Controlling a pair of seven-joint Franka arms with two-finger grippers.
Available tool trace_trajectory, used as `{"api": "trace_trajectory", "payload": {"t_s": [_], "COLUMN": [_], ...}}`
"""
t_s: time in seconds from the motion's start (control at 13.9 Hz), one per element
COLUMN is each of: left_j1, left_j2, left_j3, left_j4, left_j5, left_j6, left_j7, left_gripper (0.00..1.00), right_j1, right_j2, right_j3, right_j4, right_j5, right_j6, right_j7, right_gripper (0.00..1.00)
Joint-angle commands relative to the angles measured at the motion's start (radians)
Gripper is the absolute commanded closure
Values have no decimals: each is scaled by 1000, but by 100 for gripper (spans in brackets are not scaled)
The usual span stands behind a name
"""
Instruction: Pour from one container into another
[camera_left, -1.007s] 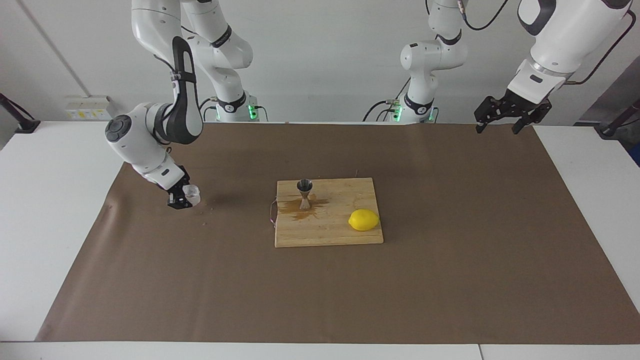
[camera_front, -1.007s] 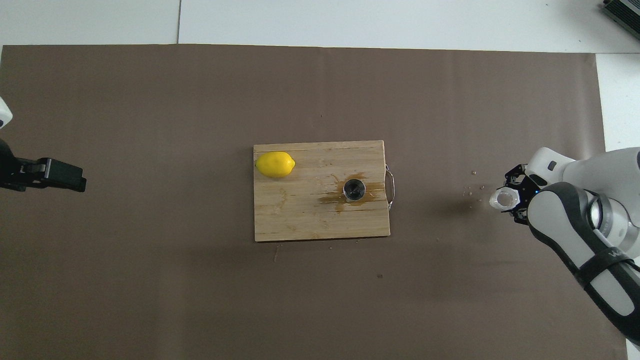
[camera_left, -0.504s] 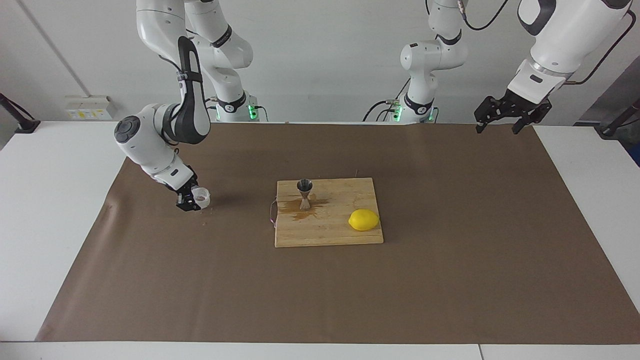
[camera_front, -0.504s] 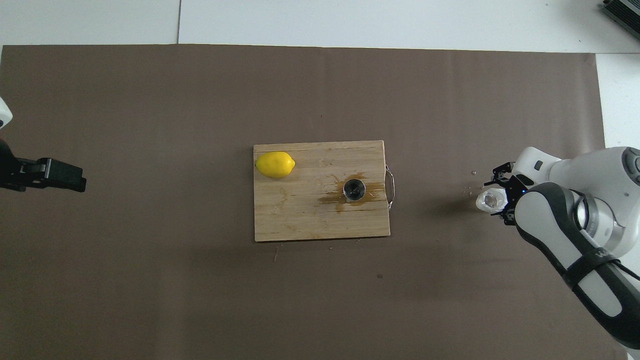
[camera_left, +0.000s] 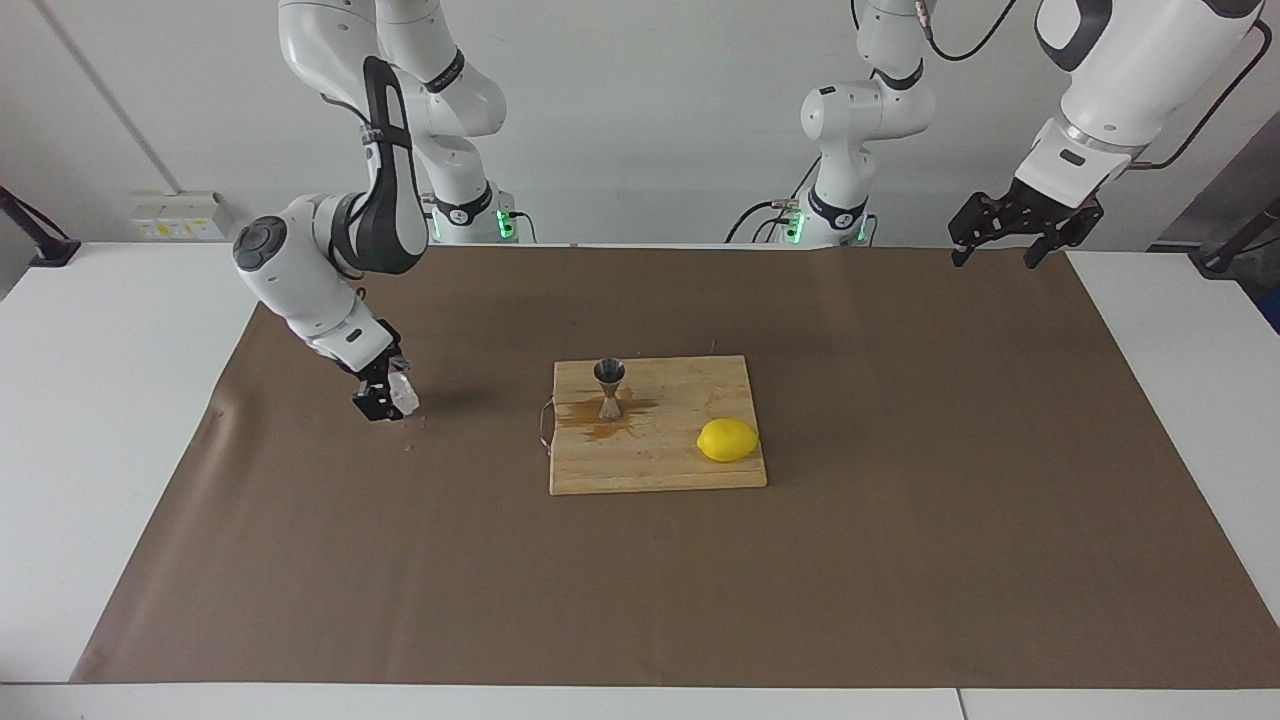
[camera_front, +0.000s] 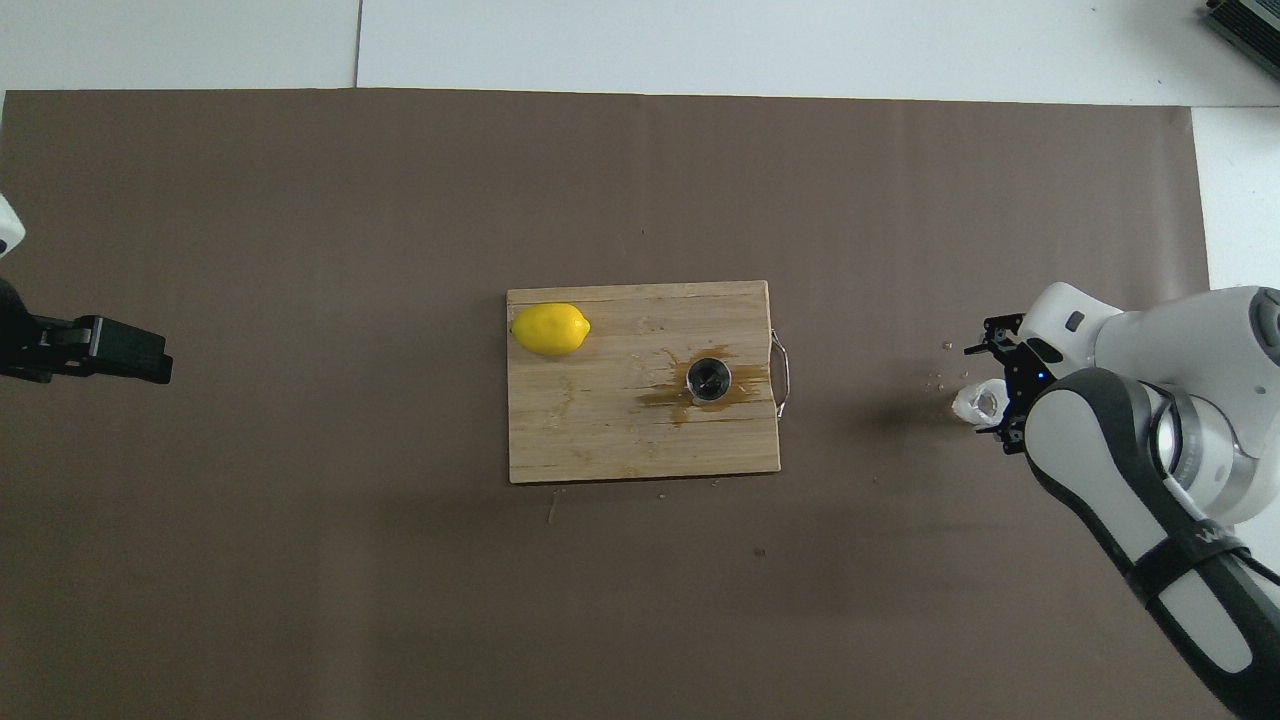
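A small clear tumbler (camera_left: 403, 394) sits on the brown paper mat (camera_left: 900, 560) toward the right arm's end of the table, well apart from the wooden cutting board (camera_left: 660, 460). The right gripper (camera_left: 388, 392) is low at the tumbler, its fingers on either side of the glass; they are wide open and stand clear of it. A few specks dot the mat beside the glass. At the middle of the table, a steel jigger (camera_left: 609, 387) stands upright on the board in a brown puddle (camera_left: 600, 428), near the board's wire handle (camera_front: 783, 372). A lemon (camera_left: 727, 440) lies on the same board, toward the left arm's end and farther from the robots than the jigger. The left gripper (camera_left: 1000, 246) waits high over its own end of the mat, fingers spread and holding nothing.
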Motion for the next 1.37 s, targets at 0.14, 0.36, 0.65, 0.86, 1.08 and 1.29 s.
{"api": "trace_trajectory", "payload": {"t_s": [0.14, 0.36, 0.65, 0.86, 1.08, 1.29], "left_j1": [2, 2, 2, 2, 2, 2], "left_j2": [-22, -22, -22, -22, -22, -22], "left_j3": [2, 2, 2, 2, 2, 2], "left_j4": [-21, -21, -21, -21, -21, -21], "left_j5": [-8, -6, -6, -6, -6, -6], "left_j6": [-9, -9, -9, -9, -9, -9], "left_j7": [-10, -10, -10, -10, -10, -10], "left_gripper": [0, 0, 0, 0, 0, 0], "right_j1": [84, 110, 117, 111, 104, 106], "right_j2": [-122, -119, -123, -117, -111, -111], "right_j3": [4, 9, 10, 10, 9, 9], "right_j4": [75, 215, 286, 356, 411, 425], "right_j5": [-93, -117, -132, -135, -135, -173], "right_j6": [-153, -210, -198, -209, -206, -207], "right_j7": [334, 439, 505, 628, 759, 933], "right_gripper": [0, 0, 0, 0, 0, 0]}}
